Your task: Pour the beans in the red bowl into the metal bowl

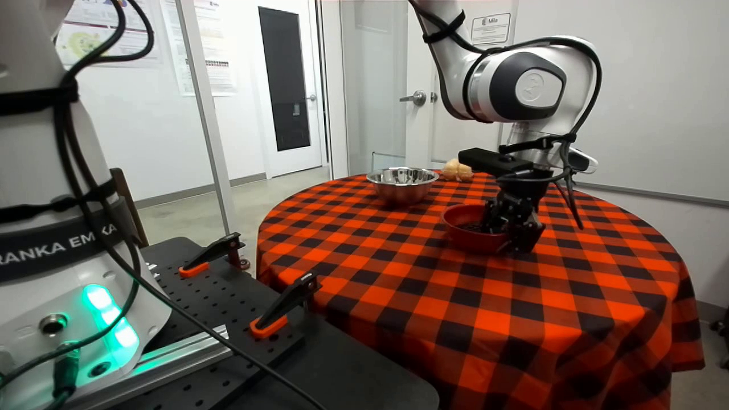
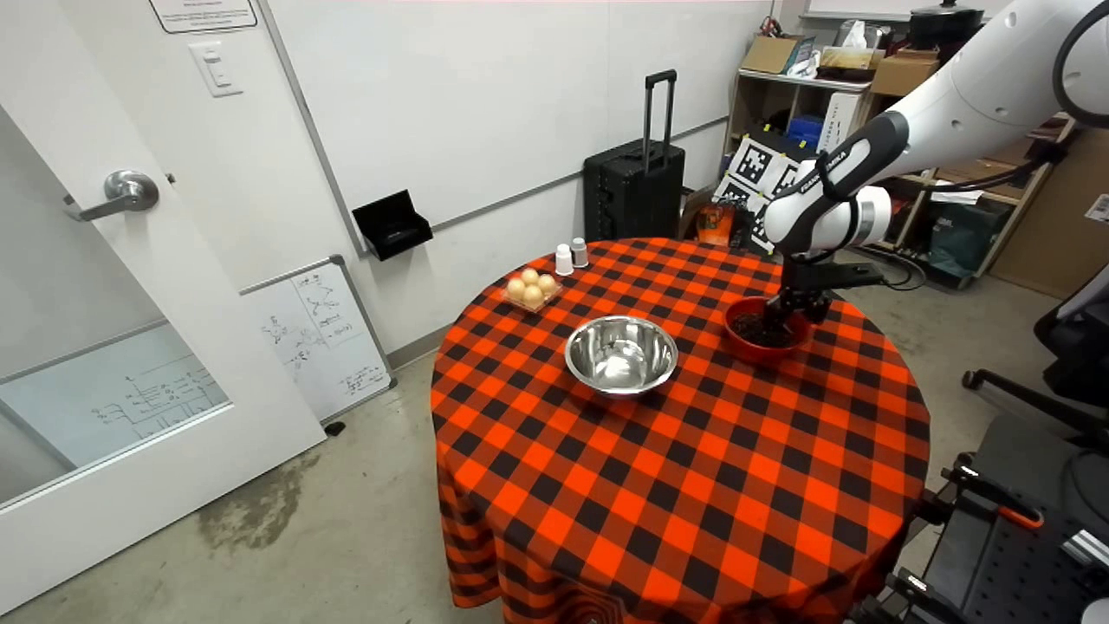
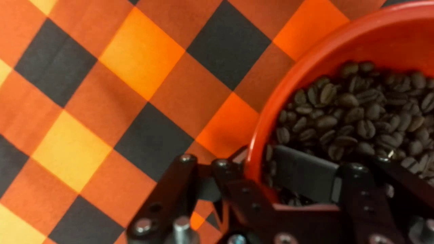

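Gripper (image 3: 259, 162), jaws nearly shut, straddling rim of red bowl (image 3: 383, 47); one finger (image 3: 305, 173) inside, among beans (image 3: 366, 118)

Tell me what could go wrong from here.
The red bowl might twist when lifted: the fingers straddle its rim on one side only. One of them has beans around it, and some could wedge in and weaken any grip. Others might spill onto the tablecloth, since the metal bowl stands apart.

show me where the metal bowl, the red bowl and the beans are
Metal bowl (image 2: 621, 357), in an exterior view: on its shiny inside.
Red bowl (image 3: 396, 45), in the wrist view: on its bare inner wall.
Beans (image 3: 366, 123), in the wrist view: mid-heap, in the part that shows.
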`<state>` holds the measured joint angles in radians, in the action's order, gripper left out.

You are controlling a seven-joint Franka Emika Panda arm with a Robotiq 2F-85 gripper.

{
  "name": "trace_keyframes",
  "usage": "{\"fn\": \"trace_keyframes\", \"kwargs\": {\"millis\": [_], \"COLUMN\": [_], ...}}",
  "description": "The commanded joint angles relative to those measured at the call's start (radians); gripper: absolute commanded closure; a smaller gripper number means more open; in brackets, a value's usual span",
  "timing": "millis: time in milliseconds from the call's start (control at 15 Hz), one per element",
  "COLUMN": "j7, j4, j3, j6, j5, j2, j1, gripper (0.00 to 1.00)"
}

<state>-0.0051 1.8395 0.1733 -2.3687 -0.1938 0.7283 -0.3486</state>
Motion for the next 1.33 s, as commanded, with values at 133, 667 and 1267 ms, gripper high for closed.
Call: {"fn": "trace_keyframes", "kwargs": {"millis": [133,667,1267], "j7": [-0.086,-0.137,-0.126], "j4": [-0.013,-0.025,-0.019], "j3": [-0.084,-0.099,-0.066], "j6": [0.124,0.198,0.157], "j5": [-0.110,-0.186,-0.141], "j2": [-0.046,-0.068,-0.055], "j1": [-0.079,-0.088,-0.065], "gripper": [1.00,1.00,0.45]}}
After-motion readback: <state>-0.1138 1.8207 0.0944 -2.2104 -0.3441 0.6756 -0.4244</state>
